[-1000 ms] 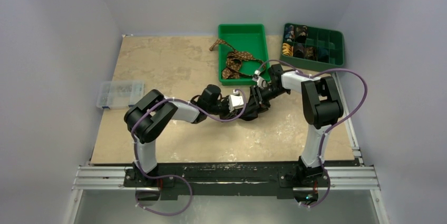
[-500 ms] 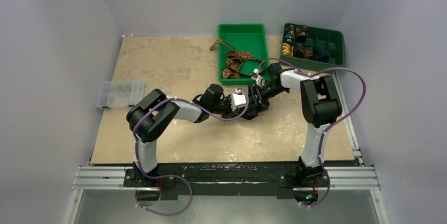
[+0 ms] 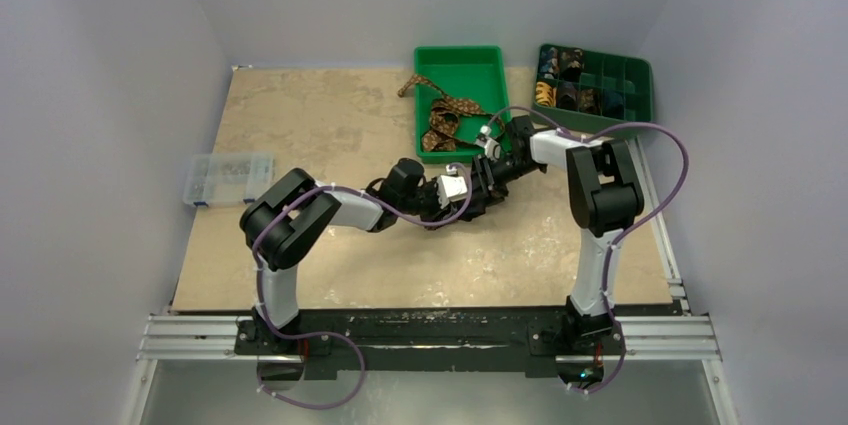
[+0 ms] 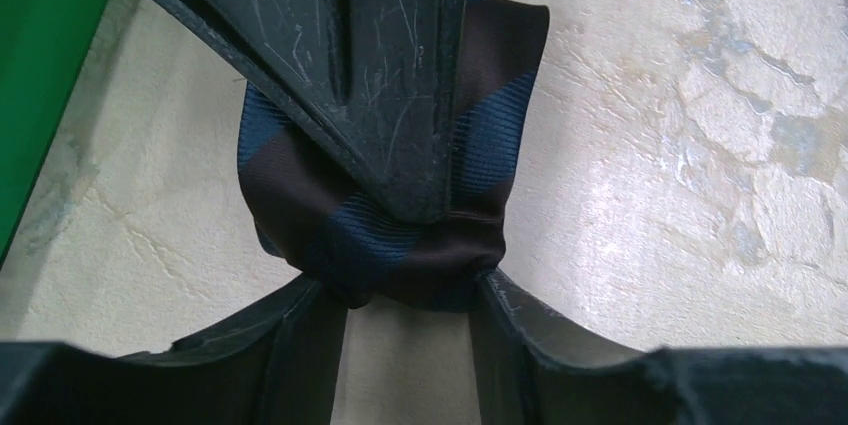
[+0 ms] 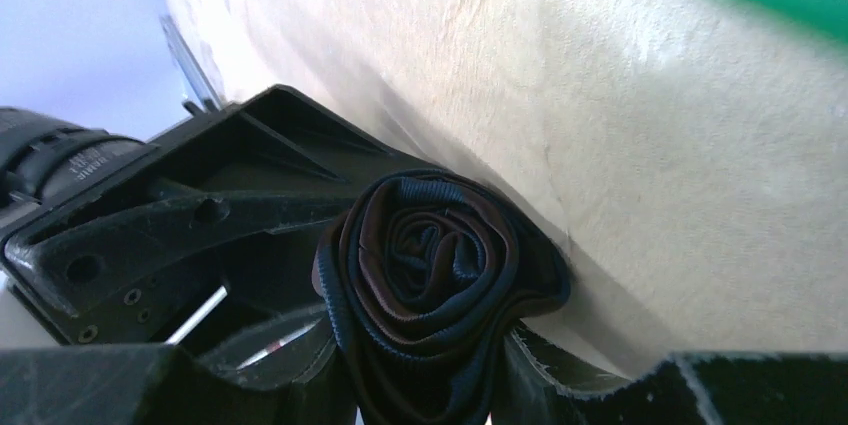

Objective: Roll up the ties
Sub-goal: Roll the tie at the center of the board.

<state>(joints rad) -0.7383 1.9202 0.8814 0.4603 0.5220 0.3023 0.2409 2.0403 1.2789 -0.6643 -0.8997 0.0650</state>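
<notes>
Top external, arms bent inward, left hand [image 4: 405,291], right hand [image 5: 420,337] gripping rolled tie [image 5: 440,265]

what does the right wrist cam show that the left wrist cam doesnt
Only right wrist: the tie's spiral end, showing it is rolled, and the left tool's body. Only left wrist: the roll's striped outer wrap, crossed by the right tool. Both: the same navy-brown tie on the tan table, between each camera's own fingers.
</notes>
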